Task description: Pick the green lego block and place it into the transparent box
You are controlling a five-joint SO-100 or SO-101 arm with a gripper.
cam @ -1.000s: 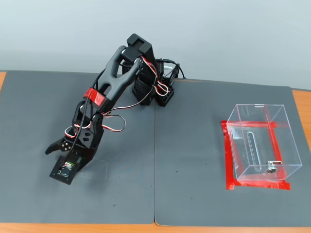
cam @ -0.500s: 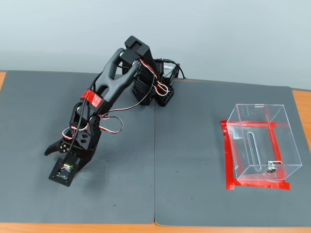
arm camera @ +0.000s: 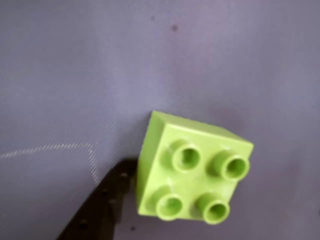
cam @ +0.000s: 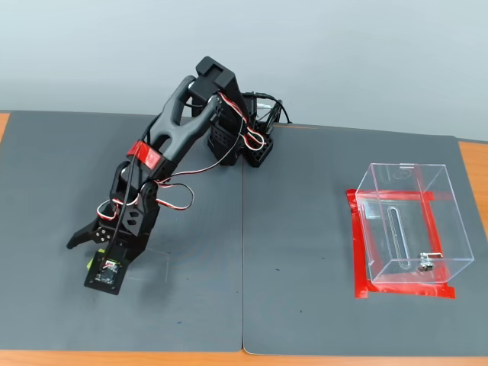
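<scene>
The green lego block point(arm camera: 192, 170) is a lime brick with four round studs, lying on the dark grey mat and filling the lower middle of the wrist view. One black finger point(arm camera: 105, 202) of my gripper touches its left side; the other finger is out of that view. In the fixed view my gripper point(cam: 87, 255) is low over the mat at the left, its jaws spread, and only a sliver of the block point(cam: 91, 262) shows beside it. The transparent box point(cam: 450, 221) stands far to the right, empty, with red tape point(cam: 357, 244) at its base.
The arm's base point(cam: 248, 145) stands at the back middle of the mat, with cables around it. A seam point(cam: 243, 259) runs between two grey mats. The wooden table edge point(cam: 229, 358) shows along the front.
</scene>
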